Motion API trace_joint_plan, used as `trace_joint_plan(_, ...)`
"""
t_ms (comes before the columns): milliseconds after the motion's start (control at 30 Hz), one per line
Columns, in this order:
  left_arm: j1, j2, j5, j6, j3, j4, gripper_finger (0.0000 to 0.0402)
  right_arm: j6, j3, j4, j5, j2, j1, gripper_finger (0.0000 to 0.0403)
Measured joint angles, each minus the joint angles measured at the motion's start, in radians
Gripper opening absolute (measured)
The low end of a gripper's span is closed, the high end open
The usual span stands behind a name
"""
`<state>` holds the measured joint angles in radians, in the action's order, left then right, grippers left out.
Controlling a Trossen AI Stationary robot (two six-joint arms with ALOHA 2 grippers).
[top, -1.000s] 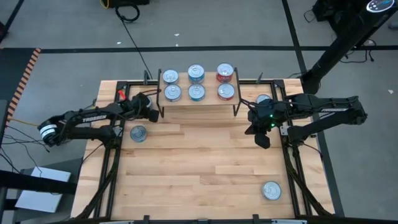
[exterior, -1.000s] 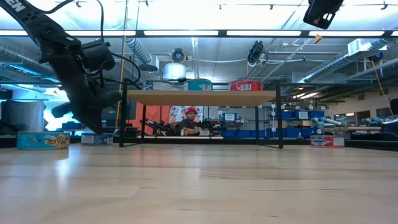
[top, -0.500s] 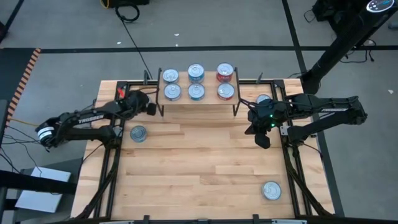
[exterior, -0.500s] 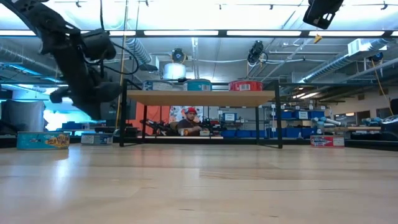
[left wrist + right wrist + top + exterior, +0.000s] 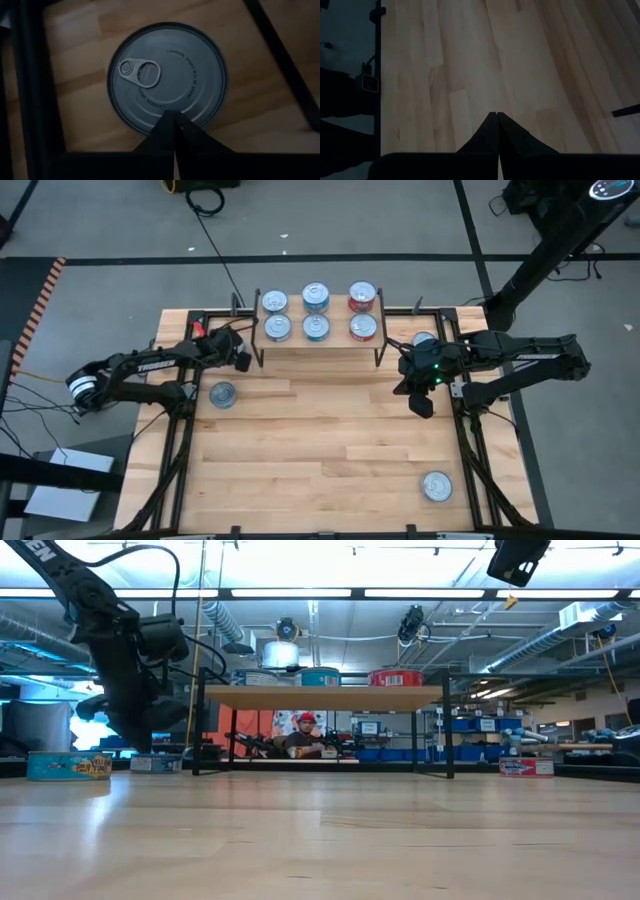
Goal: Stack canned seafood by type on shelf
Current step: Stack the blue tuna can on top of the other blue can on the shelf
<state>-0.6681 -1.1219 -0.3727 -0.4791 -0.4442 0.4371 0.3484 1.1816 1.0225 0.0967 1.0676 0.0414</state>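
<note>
Hovering with fingers pressed together and empty, the left gripper (image 5: 174, 131) looks down on a can (image 5: 168, 77) directly beyond its tips, seemingly lining up; right gripper (image 5: 497, 129) waits pinched shut, empty.

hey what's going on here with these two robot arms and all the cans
Eight cans stand in two rows on the shelf. The left gripper, fingers shut and empty, hovers by the shelf's left end, above a can lying under it. The right gripper, also shut, waits by the shelf's right end. Three more cans sit loose on the table.
</note>
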Motion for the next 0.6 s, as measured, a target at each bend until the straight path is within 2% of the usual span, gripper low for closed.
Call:
trace_joint_plan(333,0.016,0.097,0.205,-0.030,-0.044,0.245,0.0001,-0.001,0.000,0.000,-0.001,0.000,0.000,0.0005)
trace_joint_plan(433,0.042,0.125,0.224,-0.026,-0.048,0.286,0.0001,-0.002,0.000,-0.001,-0.003,0.000,0.000,0.0005)
trace_joint_plan(600,0.103,0.143,0.230,-0.029,-0.046,0.250,0.0001,-0.008,0.000,-0.028,-0.003,0.000,0.000,0.0005)
